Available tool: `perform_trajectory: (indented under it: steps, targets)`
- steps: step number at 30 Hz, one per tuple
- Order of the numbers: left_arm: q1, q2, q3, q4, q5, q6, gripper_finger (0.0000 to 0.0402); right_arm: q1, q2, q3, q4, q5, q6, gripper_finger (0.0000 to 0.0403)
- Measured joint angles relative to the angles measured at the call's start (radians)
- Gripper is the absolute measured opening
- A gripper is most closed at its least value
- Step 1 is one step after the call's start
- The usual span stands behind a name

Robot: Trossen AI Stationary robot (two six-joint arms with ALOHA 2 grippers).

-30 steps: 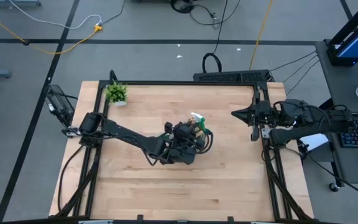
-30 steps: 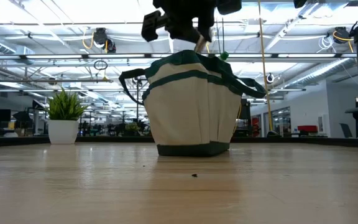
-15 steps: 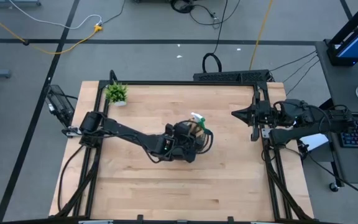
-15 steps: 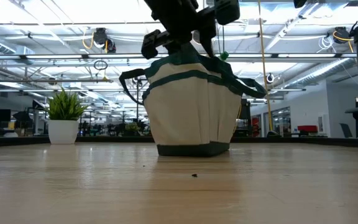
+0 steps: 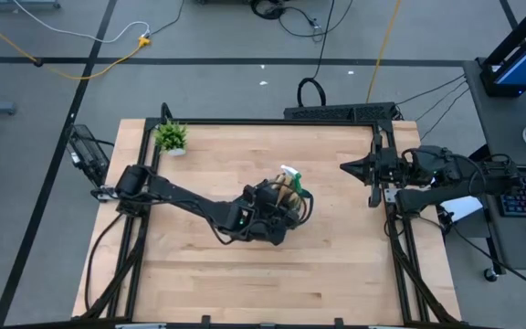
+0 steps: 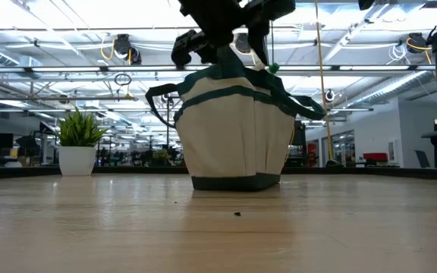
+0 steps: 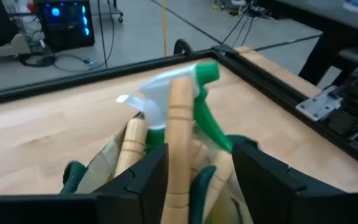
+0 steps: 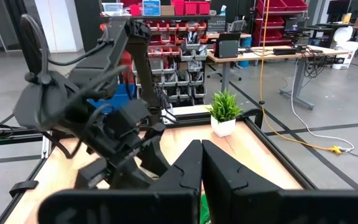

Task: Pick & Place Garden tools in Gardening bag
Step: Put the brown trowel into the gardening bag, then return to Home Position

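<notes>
A wooden tool handle (image 7: 180, 134) is loosely straddled by the part-open left claw (image 7: 194, 177) above the bag (image 6: 234, 129), seemingly for release; the shut right claw (image 8: 202, 168) is parked at three o'clock

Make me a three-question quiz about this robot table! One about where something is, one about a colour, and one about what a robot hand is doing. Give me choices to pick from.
1. Where is the potted plant?
A. in a far corner of the table, on the left arm's side
B. inside the gardening bag
C. beside the right arm

2. What colour is the spray bottle trigger?
A. red
B. green
C. blue

3. What is the left gripper doing?
A. resting flat on the bare wood
B. parked at the table's edge
C. over the bag, jaws either side of a wooden handle

Answers:
1 A, the high view shows it in that corner.
2 B, the left wrist view shows it green.
3 C, the left wrist view shows the handle between the jaws.
</notes>
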Motion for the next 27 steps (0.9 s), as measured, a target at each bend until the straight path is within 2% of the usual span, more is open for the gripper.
perform_trajectory:
  steps: [10,20,24,27]
  targets:
    - [-0.014,-0.084,0.000,-0.037,-0.048,0.123,0.0219,0.000,0.000,0.000,-0.001,0.000,0.000,0.0000]
    - [0.021,-0.159,0.000,0.012,-0.076,0.292,0.0218,0.000,0.000,0.000,-0.001,0.000,-0.002,0.0000]
    - [0.059,-0.177,0.000,0.012,-0.067,0.330,0.0218,0.000,0.000,0.000,-0.001,0.000,-0.003,0.0000]
    - [0.093,-0.178,0.000,0.031,-0.015,0.332,0.0218,0.000,0.000,0.000,-0.001,0.000,-0.003,0.0000]
